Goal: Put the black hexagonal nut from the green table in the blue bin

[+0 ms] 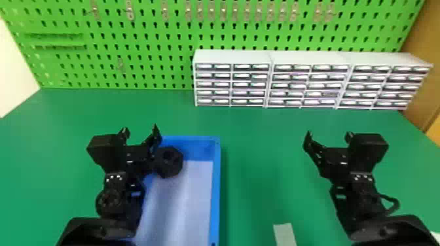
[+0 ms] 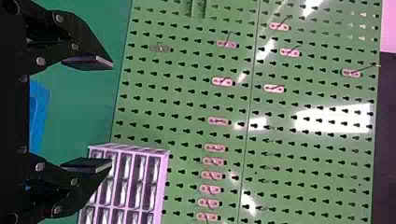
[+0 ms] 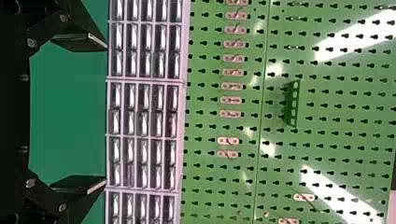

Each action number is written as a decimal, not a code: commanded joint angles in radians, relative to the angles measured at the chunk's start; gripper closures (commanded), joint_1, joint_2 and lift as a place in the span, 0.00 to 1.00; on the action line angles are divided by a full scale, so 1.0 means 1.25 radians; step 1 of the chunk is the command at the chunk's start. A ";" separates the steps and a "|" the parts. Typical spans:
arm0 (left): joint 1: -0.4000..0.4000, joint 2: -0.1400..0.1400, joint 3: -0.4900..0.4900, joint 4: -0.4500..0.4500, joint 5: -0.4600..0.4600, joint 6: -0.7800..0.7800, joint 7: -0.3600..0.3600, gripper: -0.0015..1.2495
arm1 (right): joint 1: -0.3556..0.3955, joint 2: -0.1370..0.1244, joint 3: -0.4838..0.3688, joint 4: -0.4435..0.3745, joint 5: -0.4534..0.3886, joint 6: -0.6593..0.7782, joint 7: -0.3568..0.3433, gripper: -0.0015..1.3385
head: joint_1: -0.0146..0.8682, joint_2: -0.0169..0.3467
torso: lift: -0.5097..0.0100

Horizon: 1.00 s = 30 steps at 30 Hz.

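You look at a brightly lit table (image 1: 248,131), with a soft shadow just beside the bin (image 1: 216,183). White glare streaks your pegboard (image 2: 187,102) in both wrist views, and the drawers (image 1: 250,76) glint at you.

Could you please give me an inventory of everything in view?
black hexagonal nut: one, black, in the bin's far part
blue bin: one, blue with pale floor, on the table
green table: one, green, below everything
drawer units: three, white, side by side along the table's back
pegboard: one, green, behind the table
clips: many, greyish, on the pegboard
pale strip: one, whitish, near the table's front
wooden panel: one, brown, far right
left tool: one, black, by the bin's left side
right tool: one, black, over the table's right side
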 commanded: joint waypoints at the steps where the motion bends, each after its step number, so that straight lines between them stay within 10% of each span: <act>1: 0.000 0.000 -0.001 0.001 0.000 0.000 0.000 0.41 | 0.000 0.000 0.000 -0.001 -0.001 0.000 0.000 0.21 | 0.76 0.20 | 0.80; 30: -0.004 0.000 -0.005 0.001 -0.001 0.000 0.000 0.41 | 0.000 0.000 0.000 0.000 -0.006 0.000 0.000 0.21 | 0.76 0.20 | 0.80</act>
